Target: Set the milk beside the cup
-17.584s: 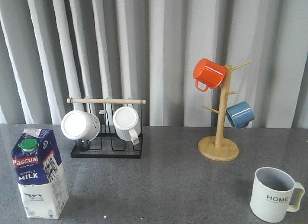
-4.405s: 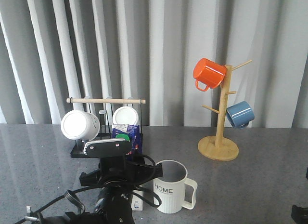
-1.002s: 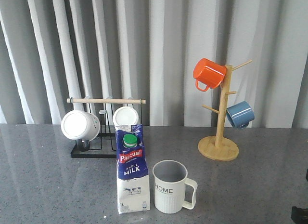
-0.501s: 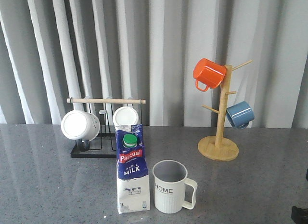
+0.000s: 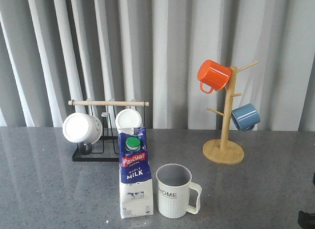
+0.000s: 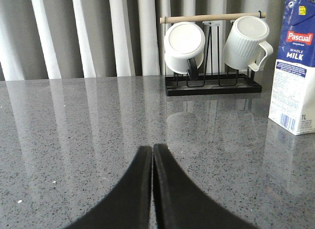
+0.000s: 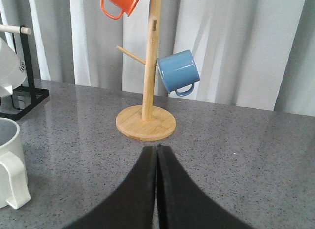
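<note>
The milk [image 5: 134, 174], a blue and white carton with a green cap, stands upright on the grey table. The cup [image 5: 175, 190], cream-white with "HOME" lettering, stands right beside it on its right, handle to the right. The milk also shows in the left wrist view [image 6: 294, 66], and part of the cup shows in the right wrist view [image 7: 11, 165]. My left gripper [image 6: 152, 149] is shut and empty, low over the table, away from the milk. My right gripper [image 7: 156, 149] is shut and empty, facing the mug tree.
A black rack [image 5: 109, 154] with two plain white mugs [image 5: 81, 127] stands behind the milk. A wooden mug tree [image 5: 224, 151] at the back right holds an orange mug [image 5: 213, 75] and a blue mug [image 5: 245, 116]. A dark part [image 5: 306, 219] sits at the front right corner.
None over the last second. Earlier, the milk went from the front left to the middle and the cup from the front right to beside it; the left arm has withdrawn.
</note>
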